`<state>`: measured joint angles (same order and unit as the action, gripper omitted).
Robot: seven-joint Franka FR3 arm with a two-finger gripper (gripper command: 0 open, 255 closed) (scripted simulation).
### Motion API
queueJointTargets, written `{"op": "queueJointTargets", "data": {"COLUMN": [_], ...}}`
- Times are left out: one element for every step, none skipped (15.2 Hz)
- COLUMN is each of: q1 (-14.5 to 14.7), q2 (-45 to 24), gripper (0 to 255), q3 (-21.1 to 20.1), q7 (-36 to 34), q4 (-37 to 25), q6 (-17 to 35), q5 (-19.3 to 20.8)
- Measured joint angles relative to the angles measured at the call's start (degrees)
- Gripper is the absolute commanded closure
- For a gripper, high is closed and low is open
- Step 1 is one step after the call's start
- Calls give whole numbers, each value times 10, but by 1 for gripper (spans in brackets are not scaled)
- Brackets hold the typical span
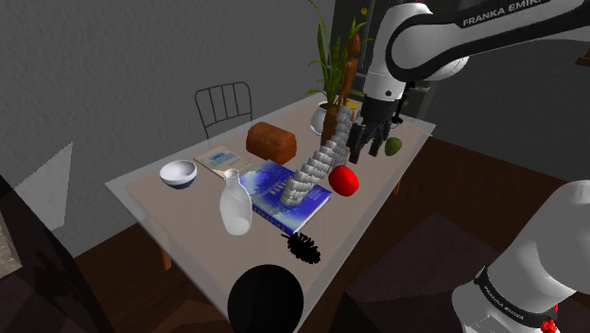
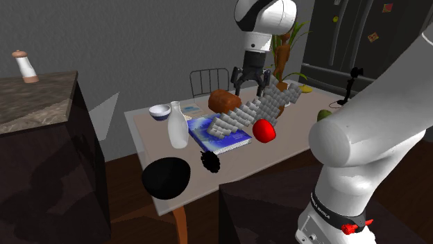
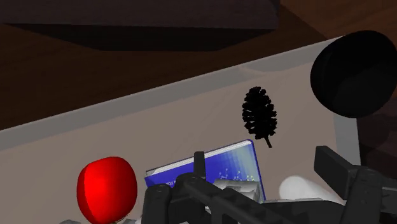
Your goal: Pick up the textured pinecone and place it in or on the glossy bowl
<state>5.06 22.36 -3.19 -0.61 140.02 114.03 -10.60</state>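
Gripper (image 2: 250,89): I read it open, holding nothing | pinecone (image 1: 304,248): flat black, spiky scales, thin stem, lying on table (image 1: 151,194) near blue book (image 1: 262,180)

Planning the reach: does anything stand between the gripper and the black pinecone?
Yes. The blue book and the grey ridged stack resting on it lie between the gripper and the pinecone, with the red object beside them. The gripper hangs above them.

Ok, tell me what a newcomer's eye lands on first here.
The bright red round object stands out, beside the blue book at mid-table. At the table's near edge in the shoulder view sit the black pinecone and the glossy black bowl, apart from each other. The open tool hangs above the table's far part.
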Motion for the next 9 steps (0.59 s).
{"op": "queueJointTargets", "data": {"q1": [4,7,10,12,17,21,24,27,30], "q2": [-18,-36,-58,-78,-96,-121,-138,-160,-179], "gripper": [0,0,0,0,0,0,0,0,0], "q3": [-4,-6,-9,-10,-15,-18,-22,-24,-28], "q7": [0,3,6,11,11,13,15,17,20], "q4": [-3,-6,-11,-14,-14,-20,-23,-33,-33], "q6": [13,25,39,52,68,84,96,104,120], "q5": [-4,-7,-10,-12,-17,-20,-23,-25,-29]}}
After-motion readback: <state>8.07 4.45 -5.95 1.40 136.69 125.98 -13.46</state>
